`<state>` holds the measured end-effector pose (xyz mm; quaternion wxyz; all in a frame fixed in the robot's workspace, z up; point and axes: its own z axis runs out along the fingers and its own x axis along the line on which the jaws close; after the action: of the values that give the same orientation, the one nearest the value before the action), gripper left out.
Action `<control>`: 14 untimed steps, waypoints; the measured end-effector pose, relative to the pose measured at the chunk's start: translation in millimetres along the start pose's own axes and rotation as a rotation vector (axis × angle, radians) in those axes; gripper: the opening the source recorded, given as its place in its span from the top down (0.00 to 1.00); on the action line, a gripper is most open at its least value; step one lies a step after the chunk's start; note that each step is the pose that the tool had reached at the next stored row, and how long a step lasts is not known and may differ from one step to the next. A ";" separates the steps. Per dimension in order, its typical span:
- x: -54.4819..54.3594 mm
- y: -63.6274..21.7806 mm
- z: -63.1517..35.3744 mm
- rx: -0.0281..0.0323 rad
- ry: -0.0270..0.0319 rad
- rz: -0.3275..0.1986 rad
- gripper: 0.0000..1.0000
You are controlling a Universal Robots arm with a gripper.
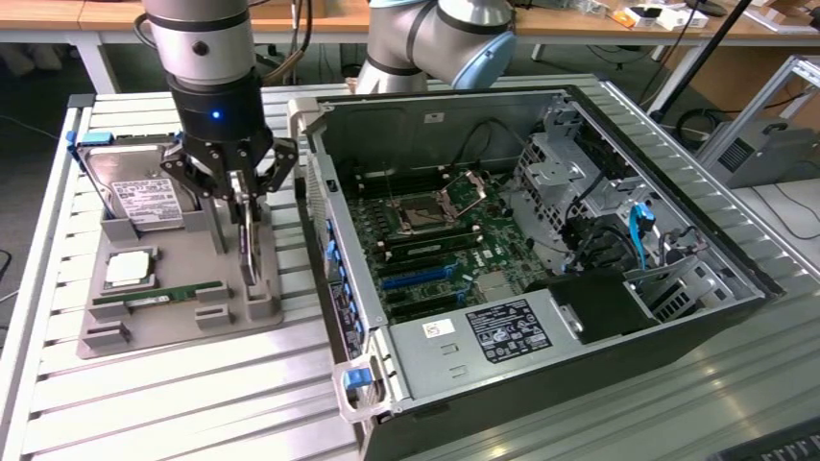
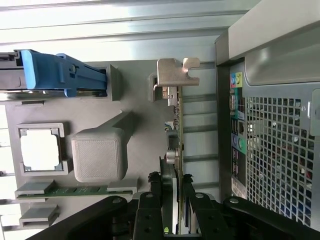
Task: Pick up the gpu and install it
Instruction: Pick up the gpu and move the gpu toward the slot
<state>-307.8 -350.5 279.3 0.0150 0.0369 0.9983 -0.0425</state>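
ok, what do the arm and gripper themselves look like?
The arm is silvery-grey round tube sections with a pale blue joint cap and black cables alongside. The wrist is a black cylinder with a small blue light. The gripper is black, built of jointed links.

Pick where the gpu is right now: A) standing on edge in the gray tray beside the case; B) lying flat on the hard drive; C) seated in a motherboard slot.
A: the gpu stands on edge in the gray tray, outside the computer case, the gripper down at it.
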 end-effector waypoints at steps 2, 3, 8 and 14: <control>0.0 -0.1 -1.4 0.0002 0.0003 0.000 0.73; 0.0 -0.2 -1.9 0.0001 0.0003 0.000 0.73; -0.2 -0.5 -5.5 0.0002 0.0002 0.000 0.73; -0.3 -0.9 -10.5 0.0001 0.0002 0.000 0.73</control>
<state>-307.8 -350.5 289.9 0.0149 0.0369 0.9983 -0.0426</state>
